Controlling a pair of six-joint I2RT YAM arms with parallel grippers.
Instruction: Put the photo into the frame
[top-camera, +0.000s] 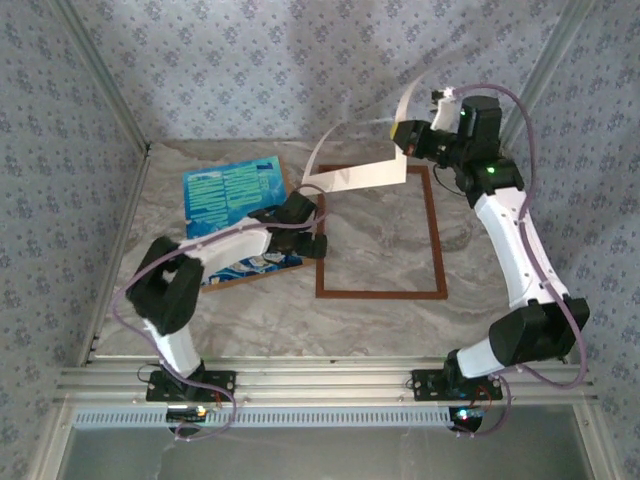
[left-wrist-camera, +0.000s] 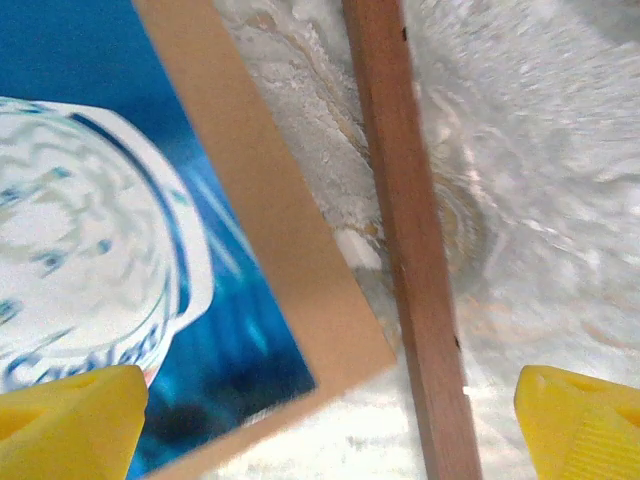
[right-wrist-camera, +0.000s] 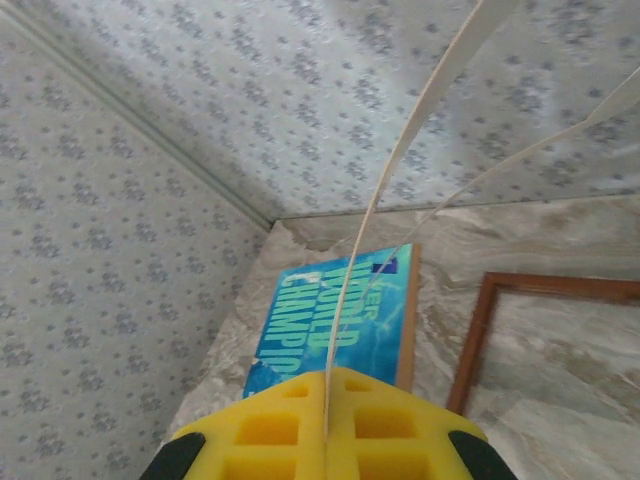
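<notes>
The right gripper (top-camera: 405, 136) is holding a curled cream cardboard mat (top-camera: 360, 176). It is hanging over the reddish-brown wooden frame (top-camera: 380, 294).

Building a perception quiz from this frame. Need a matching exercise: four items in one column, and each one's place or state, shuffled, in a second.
1. photo
2. frame
3. cream mat
4. left gripper

a. pinched in the right gripper, raised off the table
b. open, over the frame's left bar
c. reddish-brown, flat on the marble table
d. lying on the brown backing board

Pairs: 1-d, 2-c, 3-a, 4-b
</notes>
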